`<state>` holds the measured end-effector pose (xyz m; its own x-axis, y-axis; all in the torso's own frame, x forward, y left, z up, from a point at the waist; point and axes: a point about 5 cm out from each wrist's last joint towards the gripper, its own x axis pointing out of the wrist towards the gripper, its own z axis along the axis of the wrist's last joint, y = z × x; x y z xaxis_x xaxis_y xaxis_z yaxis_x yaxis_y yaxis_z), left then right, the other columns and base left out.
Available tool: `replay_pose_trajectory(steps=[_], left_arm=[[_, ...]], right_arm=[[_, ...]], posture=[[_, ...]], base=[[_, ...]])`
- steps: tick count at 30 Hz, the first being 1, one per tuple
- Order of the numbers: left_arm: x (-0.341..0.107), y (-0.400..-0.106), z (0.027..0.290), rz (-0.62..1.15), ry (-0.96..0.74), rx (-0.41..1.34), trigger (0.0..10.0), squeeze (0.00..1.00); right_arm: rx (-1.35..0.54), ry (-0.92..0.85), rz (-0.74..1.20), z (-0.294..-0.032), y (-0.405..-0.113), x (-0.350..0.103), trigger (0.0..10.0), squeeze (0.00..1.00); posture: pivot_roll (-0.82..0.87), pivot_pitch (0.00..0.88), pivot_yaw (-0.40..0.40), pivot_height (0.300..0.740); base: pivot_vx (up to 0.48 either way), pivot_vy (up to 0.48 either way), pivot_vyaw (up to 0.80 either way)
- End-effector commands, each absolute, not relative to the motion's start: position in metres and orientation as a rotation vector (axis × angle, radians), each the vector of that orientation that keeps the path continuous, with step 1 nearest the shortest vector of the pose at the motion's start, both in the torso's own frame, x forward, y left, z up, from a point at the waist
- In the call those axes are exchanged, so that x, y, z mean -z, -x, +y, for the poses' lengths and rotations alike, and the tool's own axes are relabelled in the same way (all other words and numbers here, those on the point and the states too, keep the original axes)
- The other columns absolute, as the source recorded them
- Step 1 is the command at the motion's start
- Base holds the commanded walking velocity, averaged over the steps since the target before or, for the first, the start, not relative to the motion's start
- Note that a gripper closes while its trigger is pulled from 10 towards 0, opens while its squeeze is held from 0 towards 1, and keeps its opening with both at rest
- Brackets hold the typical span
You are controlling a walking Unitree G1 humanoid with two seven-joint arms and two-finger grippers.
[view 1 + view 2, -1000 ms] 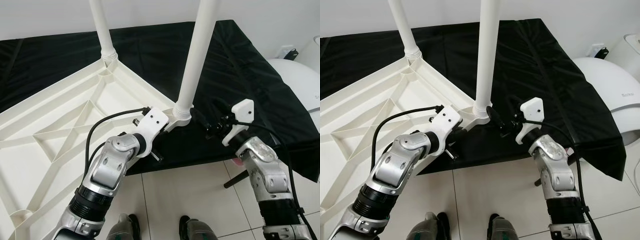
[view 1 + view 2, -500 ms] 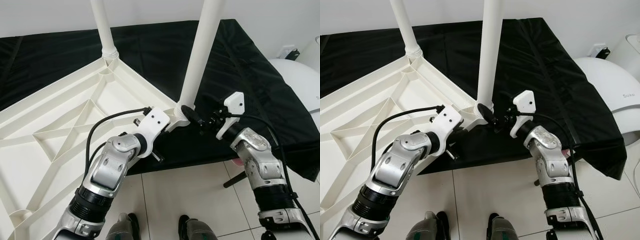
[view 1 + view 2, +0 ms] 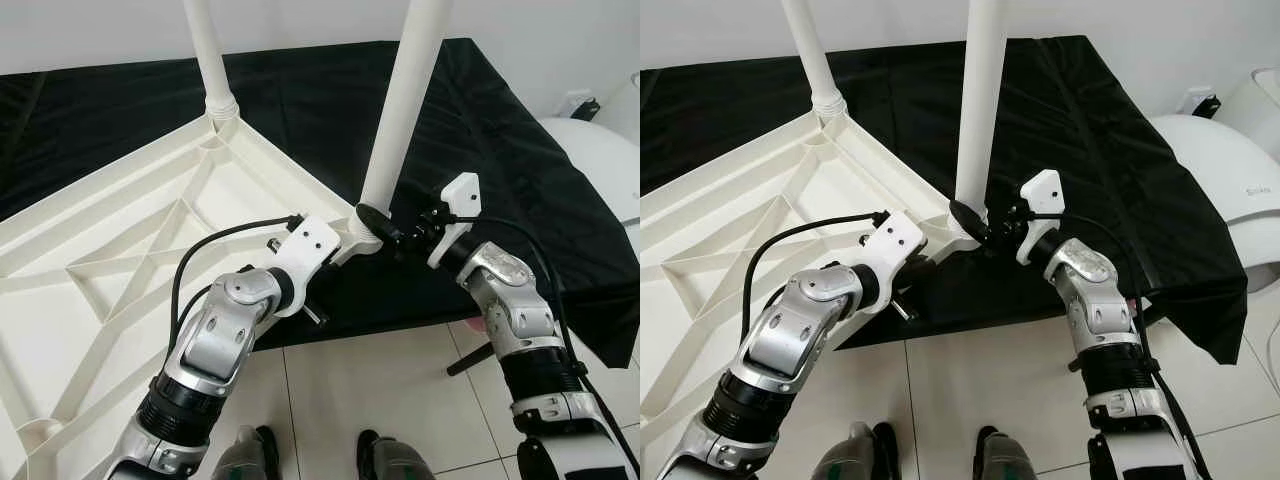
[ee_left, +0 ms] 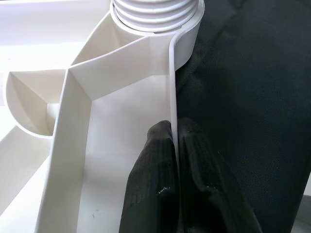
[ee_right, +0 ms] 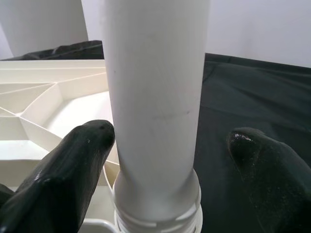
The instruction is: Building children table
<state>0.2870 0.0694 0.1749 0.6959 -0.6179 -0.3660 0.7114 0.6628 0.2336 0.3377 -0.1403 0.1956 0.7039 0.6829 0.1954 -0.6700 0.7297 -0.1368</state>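
Note:
A white plastic table top [image 3: 120, 250] lies upside down on a black cloth. Two white legs stand upright in its corner sockets: a near leg [image 3: 405, 110] and a far leg [image 3: 205, 50]. My left gripper [image 4: 174, 127] is shut on the table top's thin rim [image 4: 171, 82], just short of the near leg's ribbed socket [image 4: 155, 12]. My right gripper [image 5: 170, 133] is open, with one black finger on each side of the near leg [image 5: 155, 97] just above its socket, a gap showing on both sides.
The black cloth [image 3: 300, 100] covers a raised surface whose front edge runs just below the grippers. A white rounded appliance [image 3: 600, 150] stands at the right. Tiled floor [image 3: 380, 380] and my feet [image 3: 390, 460] lie below.
My right gripper has moved left from beside the leg until its fingers straddle the leg's base. The left gripper has kept its hold on the rim.

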Motion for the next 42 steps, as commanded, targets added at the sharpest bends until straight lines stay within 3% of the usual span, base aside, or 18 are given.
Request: replay_pose_trajectory(steps=[1, 24, 25, 26, 27, 28, 30, 31, 42], left_arm=[[-0.169, -0.285, 0.073, 0.290, -0.389, 0.711, 10.0, 0.00], [-0.169, -0.284, 0.071, 0.296, -0.385, 0.717, 10.0, 0.00], [-0.169, -0.284, 0.071, 0.296, -0.384, 0.717, 10.0, 0.00], [-0.169, -0.284, 0.071, 0.296, -0.384, 0.717, 10.0, 0.00], [-0.169, -0.284, 0.071, 0.296, -0.384, 0.717, 10.0, 0.00], [-0.169, -0.284, 0.071, 0.296, -0.383, 0.717, 10.0, 0.00], [-0.170, -0.283, 0.071, 0.296, -0.383, 0.717, 10.0, 0.00], [-0.170, -0.283, 0.071, 0.295, -0.384, 0.717, 10.0, 0.00], [-0.171, -0.284, 0.071, 0.292, -0.386, 0.717, 10.0, 0.00]], right_arm=[[-0.777, 0.066, -0.233, -0.136, -0.340, -0.193, 10.0, 0.00], [-0.851, 0.090, -0.205, -0.131, -0.352, -0.191, 10.0, 0.00], [-0.848, 0.089, -0.205, -0.131, -0.353, -0.191, 3.3, 0.00], [-0.848, 0.089, -0.205, -0.131, -0.353, -0.191, 3.3, 0.00], [-0.848, 0.087, -0.206, -0.132, -0.353, -0.191, 2.3, 0.00], [-0.849, 0.086, -0.205, -0.132, -0.354, -0.191, 0.0, 0.00], [-0.849, 0.083, -0.205, -0.132, -0.354, -0.191, 0.0, 0.00], [-0.849, 0.079, -0.203, -0.132, -0.354, -0.190, 10.0, 0.00], [-0.878, 0.071, -0.194, -0.129, -0.357, -0.189, 10.0, 0.00]], posture=[[-0.09, 0.183, 0.009, 0.740], [-0.09, 0.193, 0.009, 0.740], [-0.09, 0.193, 0.009, 0.740], [-0.09, 0.193, 0.009, 0.740], [-0.09, 0.196, 0.006, 0.740], [-0.09, 0.196, 0.006, 0.740], [-0.09, 0.196, 0.006, 0.740], [-0.09, 0.196, 0.006, 0.740], [-0.09, 0.186, 0.008, 0.740]], base=[[0.000, 0.000, 0.00], [0.000, 0.000, 0.00], [0.000, 0.000, 0.00], [0.000, 0.000, 0.00], [0.000, 0.000, 0.00], [0.000, 0.000, 0.00], [0.000, 0.000, 0.00], [0.000, 0.000, 0.00], [0.000, 0.000, 0.00]])
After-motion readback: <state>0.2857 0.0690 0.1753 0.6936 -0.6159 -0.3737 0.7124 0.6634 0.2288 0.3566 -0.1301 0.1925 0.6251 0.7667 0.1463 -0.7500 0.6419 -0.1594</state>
